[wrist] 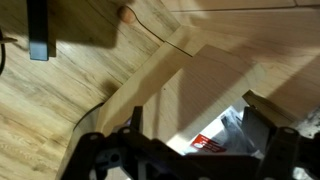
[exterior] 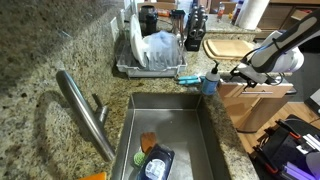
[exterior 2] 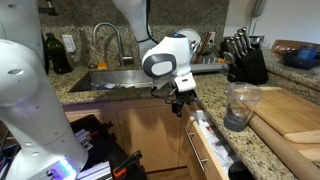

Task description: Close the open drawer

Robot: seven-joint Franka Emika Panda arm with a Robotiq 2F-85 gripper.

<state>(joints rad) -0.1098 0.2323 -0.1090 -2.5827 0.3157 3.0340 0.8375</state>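
Drawer (exterior 2: 208,142) stands open under the counter edge, close to the sink (exterior: 126,130). Gripper (exterior 2: 181,100) hangs close over the drawer, fingers (wrist: 262,118) apart, holding nothing. Red-and-white label (wrist: 207,143) seen in wrist view; lettering illegible.

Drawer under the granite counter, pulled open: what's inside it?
The shallow light-brown wooden drawer shows a white interior holding dark utensils. Its back portion is hidden beneath the speckled granite countertop, and the individual utensils are too small to identify.
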